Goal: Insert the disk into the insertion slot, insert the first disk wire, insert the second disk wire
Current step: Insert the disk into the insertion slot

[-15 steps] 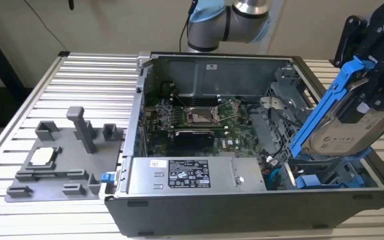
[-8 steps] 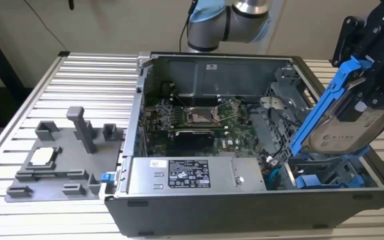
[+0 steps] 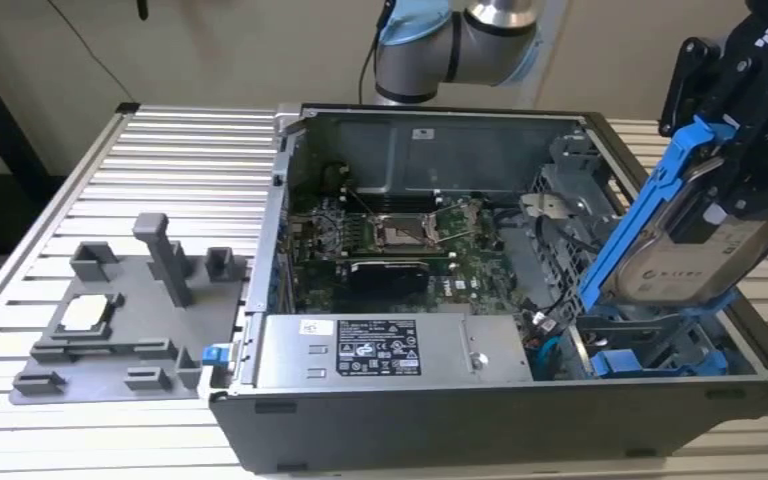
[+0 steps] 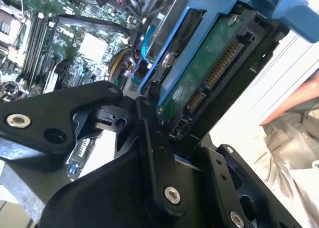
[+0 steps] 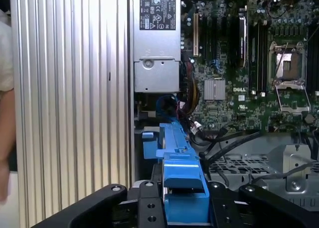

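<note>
1 disk pinched by gripper | tilted, lower edge just above insertion slot at corner of case, exterior view's right | angle likely for sliding in | not seated

Before me sits an open computer case on the ribbed tabletop — green motherboard inside it, a grey labelled power-supply box just beside that. A grey plastic fixture lies at the exterior view's left.
</note>
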Action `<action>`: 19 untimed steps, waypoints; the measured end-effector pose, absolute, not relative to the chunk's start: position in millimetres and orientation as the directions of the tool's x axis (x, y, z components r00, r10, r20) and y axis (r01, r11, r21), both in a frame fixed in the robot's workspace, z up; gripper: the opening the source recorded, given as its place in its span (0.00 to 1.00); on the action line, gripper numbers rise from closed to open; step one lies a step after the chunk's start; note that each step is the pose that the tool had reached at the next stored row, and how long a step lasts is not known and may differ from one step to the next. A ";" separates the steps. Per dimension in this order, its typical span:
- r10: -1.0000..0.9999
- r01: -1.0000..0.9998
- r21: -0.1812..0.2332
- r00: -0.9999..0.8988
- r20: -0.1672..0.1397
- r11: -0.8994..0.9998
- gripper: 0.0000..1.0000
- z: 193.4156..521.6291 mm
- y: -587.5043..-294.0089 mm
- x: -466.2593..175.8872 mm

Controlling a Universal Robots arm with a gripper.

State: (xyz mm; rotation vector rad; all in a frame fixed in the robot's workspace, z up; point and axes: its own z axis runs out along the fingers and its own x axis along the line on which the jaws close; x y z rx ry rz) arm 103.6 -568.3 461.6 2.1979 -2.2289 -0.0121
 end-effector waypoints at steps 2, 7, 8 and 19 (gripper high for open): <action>-1.000 -1.000 0.013 -0.011 0.003 0.011 0.33 460.1 -568.1 104.4; -1.000 -1.000 0.012 0.003 0.003 -0.003 0.33 456.1 -567.6 107.4; -1.000 -1.000 0.012 0.006 0.003 -0.006 0.33 455.2 -567.6 108.2; -0.999 -0.999 0.011 0.043 0.003 -0.042 0.33 446.0 -567.1 114.9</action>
